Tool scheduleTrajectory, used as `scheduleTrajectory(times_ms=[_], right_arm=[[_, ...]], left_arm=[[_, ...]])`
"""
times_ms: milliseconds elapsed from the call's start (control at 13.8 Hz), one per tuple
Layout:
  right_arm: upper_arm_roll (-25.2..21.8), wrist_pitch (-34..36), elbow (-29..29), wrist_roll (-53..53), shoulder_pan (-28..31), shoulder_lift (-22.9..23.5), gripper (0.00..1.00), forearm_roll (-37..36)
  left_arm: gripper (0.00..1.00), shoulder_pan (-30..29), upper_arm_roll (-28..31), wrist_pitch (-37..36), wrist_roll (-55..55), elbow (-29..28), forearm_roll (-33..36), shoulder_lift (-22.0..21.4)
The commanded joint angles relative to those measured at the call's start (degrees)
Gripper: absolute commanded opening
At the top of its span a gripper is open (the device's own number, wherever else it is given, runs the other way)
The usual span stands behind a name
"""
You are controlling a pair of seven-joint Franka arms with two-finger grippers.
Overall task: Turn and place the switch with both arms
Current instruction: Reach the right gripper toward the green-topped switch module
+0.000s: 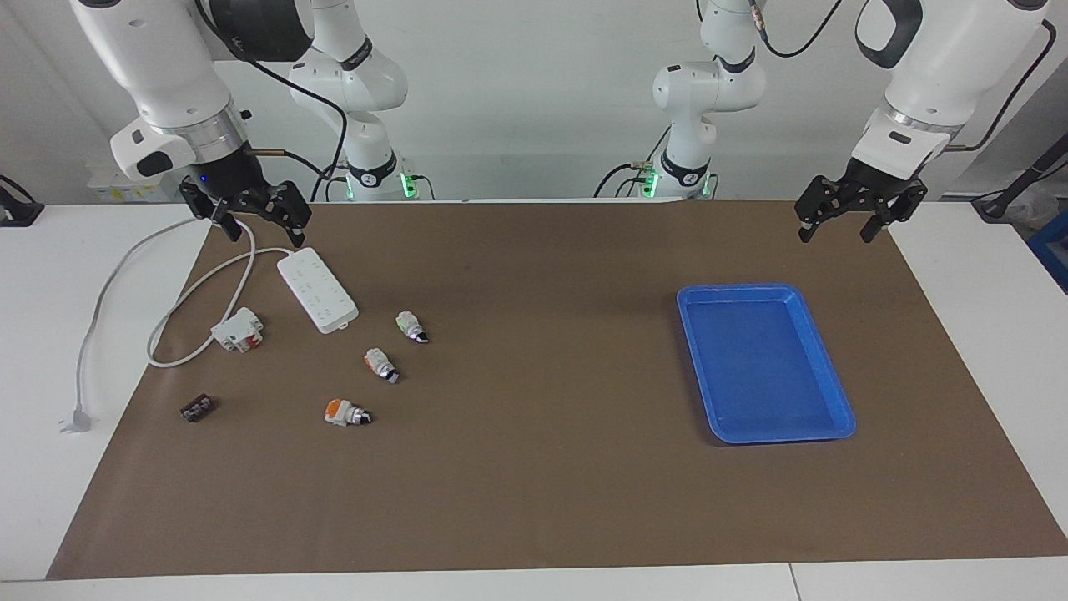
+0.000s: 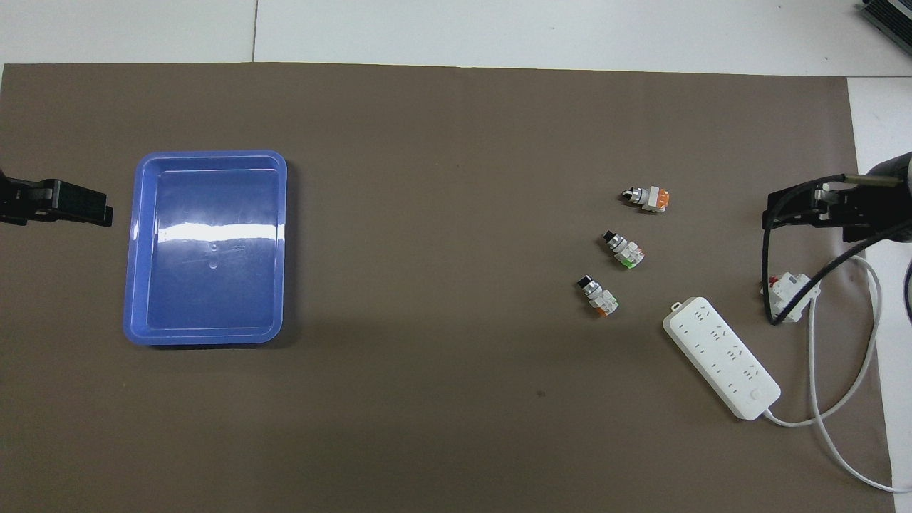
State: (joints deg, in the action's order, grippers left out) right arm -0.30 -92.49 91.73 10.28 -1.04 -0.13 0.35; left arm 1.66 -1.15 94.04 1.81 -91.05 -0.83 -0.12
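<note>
- Switch (image 1: pixel 381 365): going by the facing view, I take it to be the middle one of three similar parts lying in a slanted row on the brown mat (image 1: pixel 534 501), toward the right arm's end of the table. Its red-orange end points toward the robots and its black knob away from them.
- The two neighbours lie apart from it. The green-ended switch (image 1: pixel 411 325) is nearer the robots and the big-orange-ended switch (image 1: pixel 346 412) is farther from them. From overhead the end colours of the two nearer parts read differently, so this pick is a judgement.
- Step in hand: none begun, as I read it. The switch lies untouched and no arm is near it.
- Right gripper (image 1: pixel 260 231): jaws apart and empty, raised over the mat between the switches and the right arm's end of the table.
- Left gripper (image 1: pixel 837 234): jaws apart and empty, raised near the blue tray (image 1: pixel 763 290). This arm waits.
- Next move, probably: the right arm, being closer, comes down on the switch. It needs a narrow, well-aimed pinch across the white body, clear of the neighbours. A handover to the left arm for the turning seems likely, with the tray as the likely place to set it.
- Tray: empty, well apart from the switches, toward the left arm's end.
- Other items: a white-and-red part (image 1: pixel 238 328) inside the cord's loop, and a small dark part (image 1: pixel 198 409) farther out.
- Surface and room: matte brown sheet over a white table (image 1: pixel 50 334), with a plain pale wall at the robots' end.
</note>
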Motion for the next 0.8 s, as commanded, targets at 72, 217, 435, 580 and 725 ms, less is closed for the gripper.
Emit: scheduleTrajectory(times_ms=[72,217,435,580,725], right_arm=[[0.5,0.0,-0.1,0.6,0.7,-0.2,1.00,-0.2],[0.5,0.2,0.0,0.4,0.7,-0.6,1.00,-0.2],[0.6,0.7,0.5,0.5,0.3,-0.9,1.00,-0.1],[0.6,-0.5,1.2,0.4,0.0,-0.9,1.00,-0.1],[0.7,-1.5,3.8,-0.3,-0.4,-1.9,0.99,-0.1]], left_arm=[[1.00,-0.7,-0.3,0.7,0.7,-2.6,0.7,-2.3],[1.00,-0.7,-0.3,0.8,0.7,-2.6,0.7,-2.3],[1.00,-0.7,-0.3,1.4,0.6,-2.6,0.7,-2.2],[1.00,-0.7,-0.3,1.5,0.5,-2.5,0.7,-2.1],[1.00,-0.6,-0.3,1.3,0.5,-2.6,0.7,-2.1]])
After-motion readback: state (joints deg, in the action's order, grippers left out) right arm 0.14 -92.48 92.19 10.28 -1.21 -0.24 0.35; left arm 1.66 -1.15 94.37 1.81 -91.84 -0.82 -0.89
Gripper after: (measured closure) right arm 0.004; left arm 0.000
